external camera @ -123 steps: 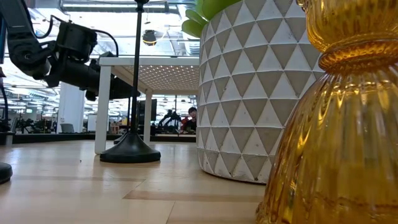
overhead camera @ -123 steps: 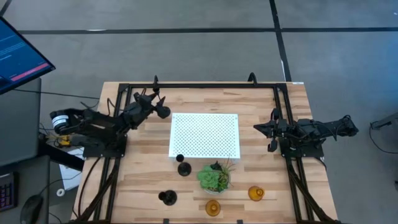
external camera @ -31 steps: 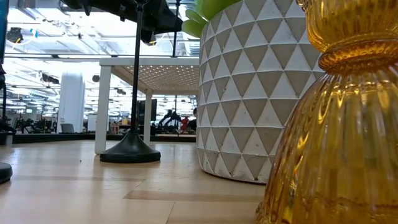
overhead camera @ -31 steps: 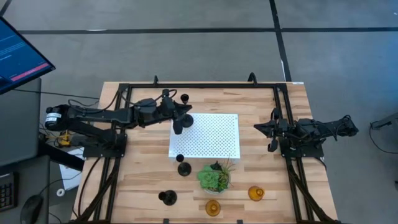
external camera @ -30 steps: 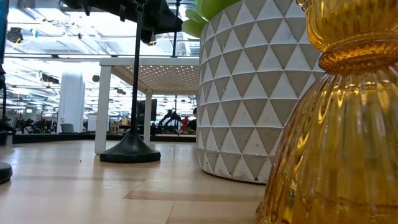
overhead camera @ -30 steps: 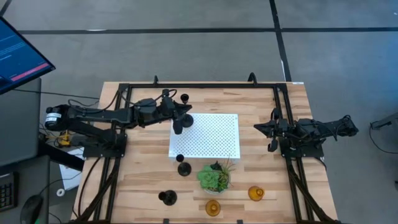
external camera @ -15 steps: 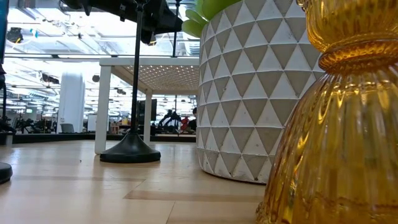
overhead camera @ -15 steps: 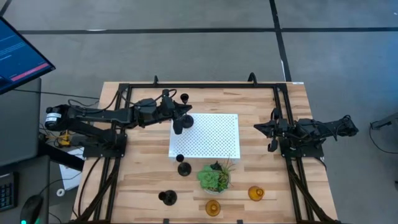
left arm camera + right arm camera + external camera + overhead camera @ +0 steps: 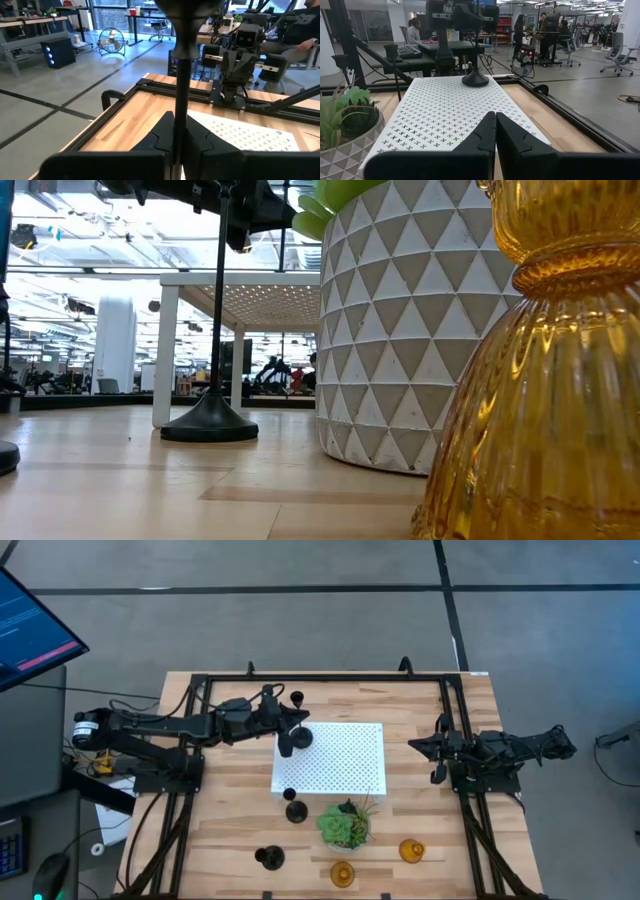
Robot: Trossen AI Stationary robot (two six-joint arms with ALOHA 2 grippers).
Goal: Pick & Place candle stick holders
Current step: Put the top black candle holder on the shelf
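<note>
My left gripper (image 9: 287, 723) reaches in from the table's left and is shut on a tall black candle stick holder (image 9: 296, 738) at the far left corner of the white perforated board (image 9: 335, 760). The holder's round base (image 9: 475, 80) seems to rest on the board. Two more black holders (image 9: 293, 808) (image 9: 268, 858) stand on their bases on the near wood. Two amber holders (image 9: 411, 851) (image 9: 342, 873) stand near the front edge. My right gripper (image 9: 425, 750) is shut and empty at the table's right side. My left gripper pinches the holder's thin stem (image 9: 179, 107) between its two fingers, below the cup (image 9: 187, 17) at its top. The fingers come level from the table's left and lie across the stem. The holder stands upright, its base on or just over the board.
A green plant in a white faceted pot (image 9: 346, 824) stands just past the board's near edge, between the black and amber holders. Black frame rails (image 9: 330, 678) run along the table's far, left and right sides. Most of the white board is bare.
About four seconds ago my left gripper was still open over the table's far left part. It has since gone toward the right edge, and the holder now stands at the board's far left corner. Over the last second it has kept nearly still.
</note>
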